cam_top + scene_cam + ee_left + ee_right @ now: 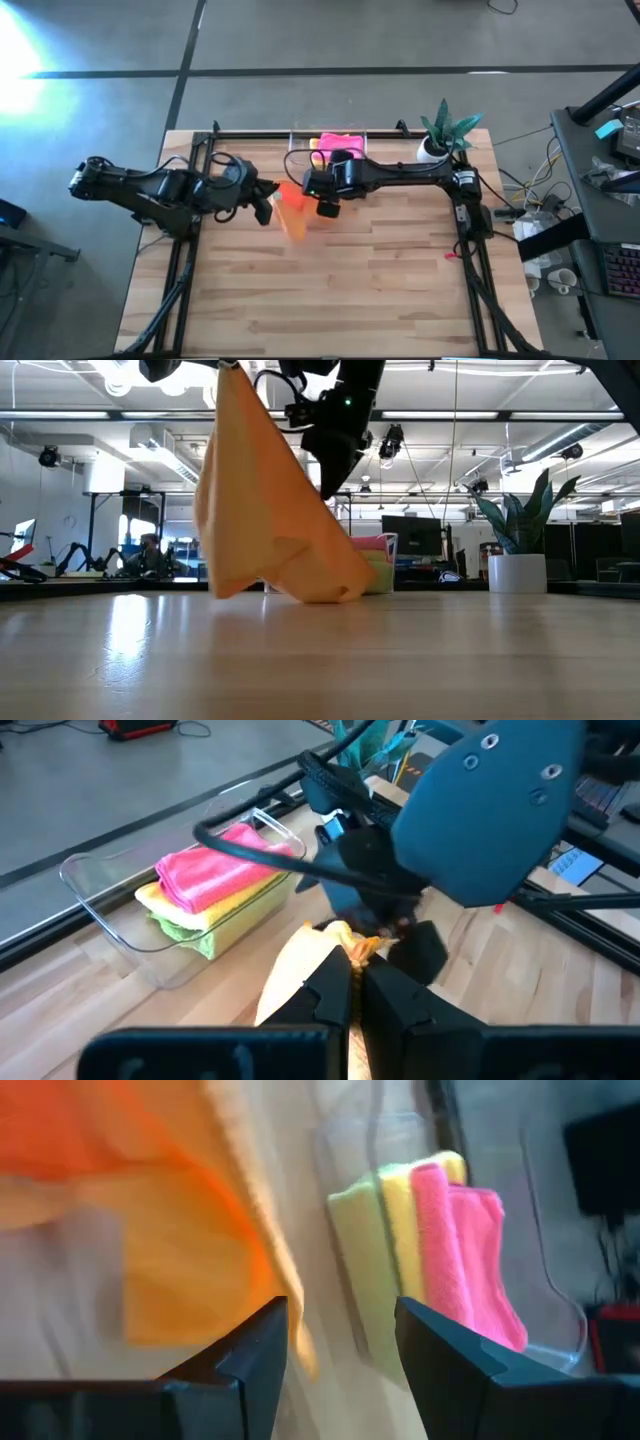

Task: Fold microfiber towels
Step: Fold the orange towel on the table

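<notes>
Towels: one orange (pixel 293 212) pinched by left gripper (pixel 266 200), right gripper (pixel 327 203) spread.

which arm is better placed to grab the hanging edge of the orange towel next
Right. The left gripper is shut on the orange towel's top corner, holding it up; the right gripper is open, with the towel's edge beside it.

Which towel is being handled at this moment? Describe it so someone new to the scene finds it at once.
Start at the clear bin at the table's far edge, which holds a stack of folded towels. Just in front of it, the orange towel hangs from the shut left gripper, its lower end just above the table. It is the only orange one, and the only one outside the bin; the open right gripper hovers beside it.
</notes>
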You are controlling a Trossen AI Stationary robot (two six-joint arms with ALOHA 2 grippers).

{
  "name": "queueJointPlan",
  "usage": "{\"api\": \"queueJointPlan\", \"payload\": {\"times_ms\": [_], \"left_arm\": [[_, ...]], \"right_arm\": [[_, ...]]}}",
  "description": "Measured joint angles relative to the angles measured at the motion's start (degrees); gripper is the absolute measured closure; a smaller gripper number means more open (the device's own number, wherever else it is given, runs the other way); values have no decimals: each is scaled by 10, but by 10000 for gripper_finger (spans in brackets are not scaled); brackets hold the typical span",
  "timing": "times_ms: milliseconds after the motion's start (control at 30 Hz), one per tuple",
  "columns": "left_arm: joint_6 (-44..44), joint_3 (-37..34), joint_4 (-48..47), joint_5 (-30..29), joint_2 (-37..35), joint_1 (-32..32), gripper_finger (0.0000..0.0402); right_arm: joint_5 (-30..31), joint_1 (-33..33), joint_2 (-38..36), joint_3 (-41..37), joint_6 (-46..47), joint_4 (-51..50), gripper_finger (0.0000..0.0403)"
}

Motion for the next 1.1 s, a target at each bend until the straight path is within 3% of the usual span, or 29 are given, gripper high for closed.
{"api": "queueJointPlan", "payload": {"times_ms": [133,333,567,733,1100], "left_arm": [[14,3,0,5,5,0,401],[29,7,0,9,1,0,402],[58,17,-6,19,-8,0,401],[61,26,-5,25,-8,0,401],[99,62,-5,25,-13,0,401]], "right_arm": [[-26,1,-1,-2,-63,10,227],[-118,-20,-1,-22,-123,78,227],[-148,-39,-2,-32,-158,102,227],[-268,-52,0,-37,-139,148,227],[-272,-53,26,-98,-100,163,239]]}}
